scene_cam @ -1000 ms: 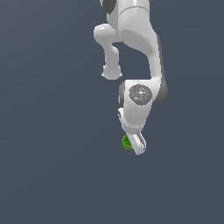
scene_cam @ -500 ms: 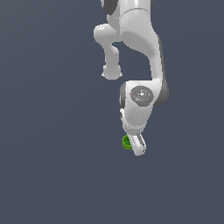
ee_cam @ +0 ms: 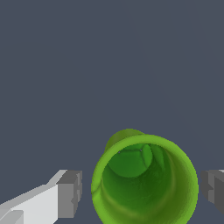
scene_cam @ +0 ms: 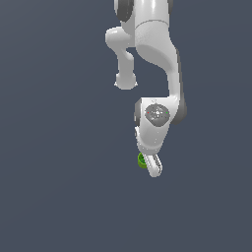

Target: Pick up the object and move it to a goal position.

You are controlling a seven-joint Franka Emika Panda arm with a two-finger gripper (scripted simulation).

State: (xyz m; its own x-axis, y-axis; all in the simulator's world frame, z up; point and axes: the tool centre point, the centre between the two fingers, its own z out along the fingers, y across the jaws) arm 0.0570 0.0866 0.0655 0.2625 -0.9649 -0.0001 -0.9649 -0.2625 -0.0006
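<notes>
Wrist view first: you are looking right down into the small green cup (ee_cam: 144,179), with its darker inside showing. It sits between the two gray finger pads (ee_cam: 70,194), one on each side. Both pads stand a little off the cup wall, so the gripper (ee_cam: 140,192) is spread apart and not squeezing yet.

Farther off, in the exterior view, the white arm (scene_cam: 152,44) has moved down in the last second. The gripper (scene_cam: 150,165) was higher then, and the cup sits in the same spot on the plain gray floor (scene_cam: 59,197).

So I think you are lined up and ready to close the fingers.

You won't find any words, labels or brand marks to read anywhere.
</notes>
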